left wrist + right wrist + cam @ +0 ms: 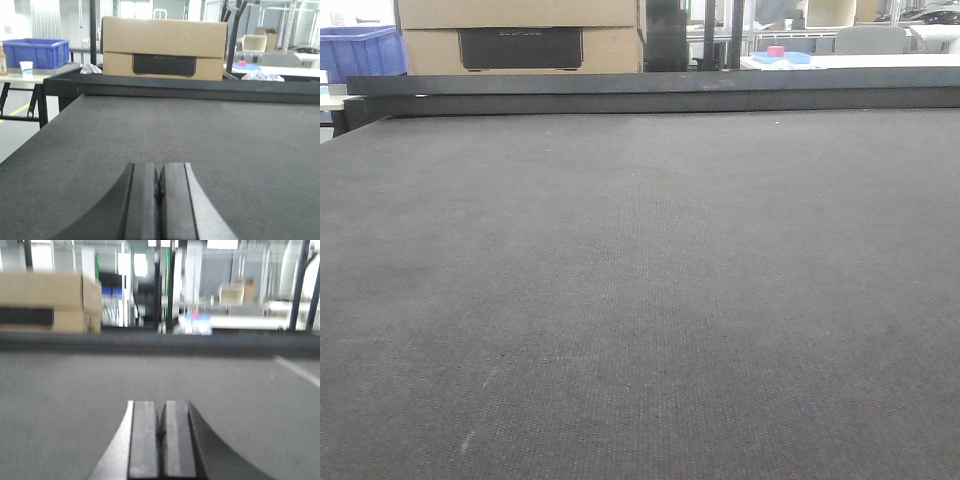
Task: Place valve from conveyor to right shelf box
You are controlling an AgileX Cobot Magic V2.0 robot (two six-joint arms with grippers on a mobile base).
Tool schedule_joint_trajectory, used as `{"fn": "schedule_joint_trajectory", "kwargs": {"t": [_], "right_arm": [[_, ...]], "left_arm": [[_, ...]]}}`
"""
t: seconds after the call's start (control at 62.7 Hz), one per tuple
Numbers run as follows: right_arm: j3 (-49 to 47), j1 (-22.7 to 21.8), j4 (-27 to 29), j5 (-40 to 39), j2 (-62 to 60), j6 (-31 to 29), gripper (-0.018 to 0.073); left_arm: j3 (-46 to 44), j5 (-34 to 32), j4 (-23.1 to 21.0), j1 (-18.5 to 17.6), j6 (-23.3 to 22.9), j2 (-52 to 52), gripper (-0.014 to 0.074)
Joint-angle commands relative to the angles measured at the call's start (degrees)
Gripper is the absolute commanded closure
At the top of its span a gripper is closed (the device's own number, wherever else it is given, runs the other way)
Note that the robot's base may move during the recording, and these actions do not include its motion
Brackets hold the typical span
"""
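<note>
The conveyor (640, 290) is a wide dark grey woven belt that fills the front view, with a black raised rail (650, 92) along its far edge. No valve shows in any view, and the right shelf box is out of view. My left gripper (159, 172) hangs low over the belt (200, 135), shut with its pads pressed together and nothing between them. My right gripper (160, 412) is likewise shut and empty above the belt (75, 390). Neither gripper appears in the front view.
A cardboard box (162, 47) stands behind the far rail. A blue crate (37, 52) sits on a table at the left. Further back on the right is a white table with a small pink object (776, 51). The belt's left edge (30, 142) drops to the floor.
</note>
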Motion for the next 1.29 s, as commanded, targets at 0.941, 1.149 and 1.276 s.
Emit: {"fn": "schedule_joint_trajectory", "kwargs": {"t": [0.941, 1.149, 1.276], "right_arm": [[-60.7, -0.1, -0.9, 71.0, 59.0, -0.3, 0.0722], [-64.8, -0.1, -1.2, 73.9, 70.1, -0.3, 0.0722], [-66.7, -0.1, -1.2, 73.9, 74.0, -0.3, 0.0711]], "left_arm": [[-63.3, 50.7, -2.5, -0.2, -0.2, 61.2, 0.0707], [-64.0, 51.5, -2.9, -0.2, -0.2, 66.0, 0.0707], [-64.0, 53.3, -2.9, -0.2, -0.2, 67.0, 0.0707]]}}
